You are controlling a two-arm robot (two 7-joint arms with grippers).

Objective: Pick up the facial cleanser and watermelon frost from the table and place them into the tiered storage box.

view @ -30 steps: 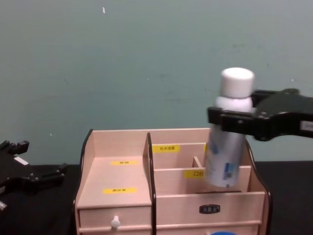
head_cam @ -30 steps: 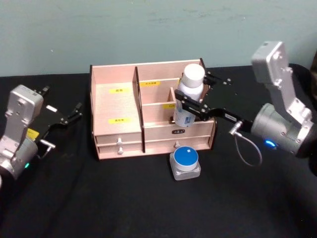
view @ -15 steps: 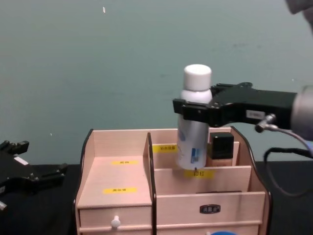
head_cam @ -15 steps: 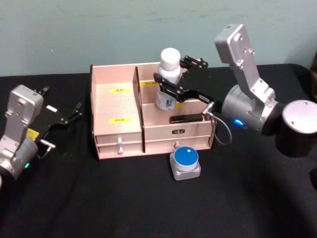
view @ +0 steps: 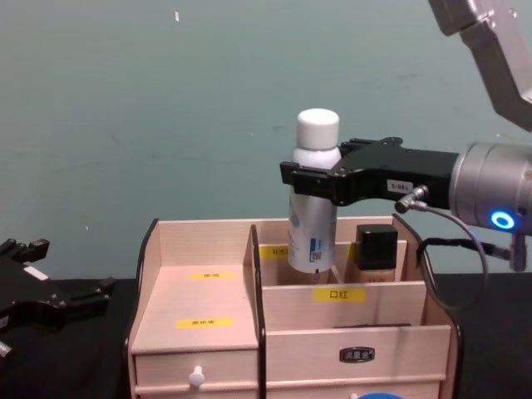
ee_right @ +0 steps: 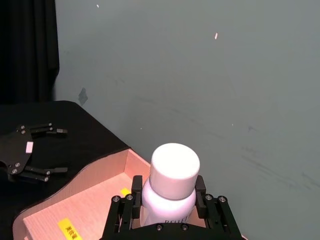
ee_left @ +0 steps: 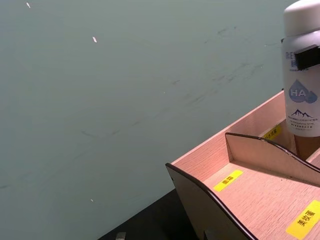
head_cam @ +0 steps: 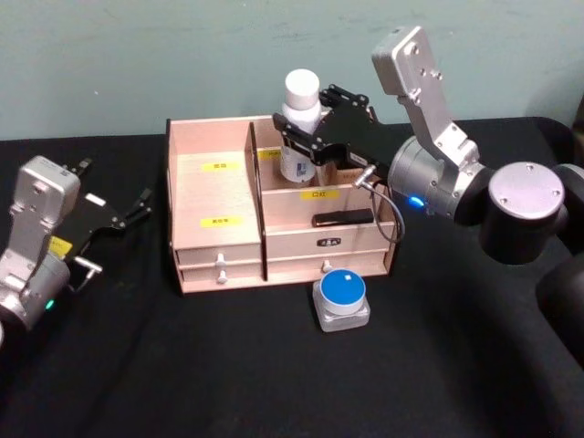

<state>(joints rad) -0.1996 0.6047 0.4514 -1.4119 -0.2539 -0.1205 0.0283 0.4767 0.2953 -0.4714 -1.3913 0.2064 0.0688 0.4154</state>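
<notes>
Two grippers are present. Left of the tiered storage box [head_cam: 208,193], the left gripper [head_cam: 126,217] is parked low over the table, fingers spread and empty. One tiered storage box stands at centre. Over its rear right-hand compartment, one facial cleanser [head_cam: 300,117] is held slightly tilted, with its base at or just inside the compartment opening. The right gripper [head_cam: 299,146] is clamped around the bottle below the cap. One beige bottle with a black cap [view: 376,249] stands in the box just right of the cleanser. One watermelon frost [head_cam: 341,297] sits on the table just in front of the box, before its right-hand drawer, untouched. Step in hand: placing the cleanser into the box. Next move, as judged: lower the bottle until seated, keeping clear of the divider and the neighbouring bottle, then release, withdraw upward and fetch the jar.
</notes>
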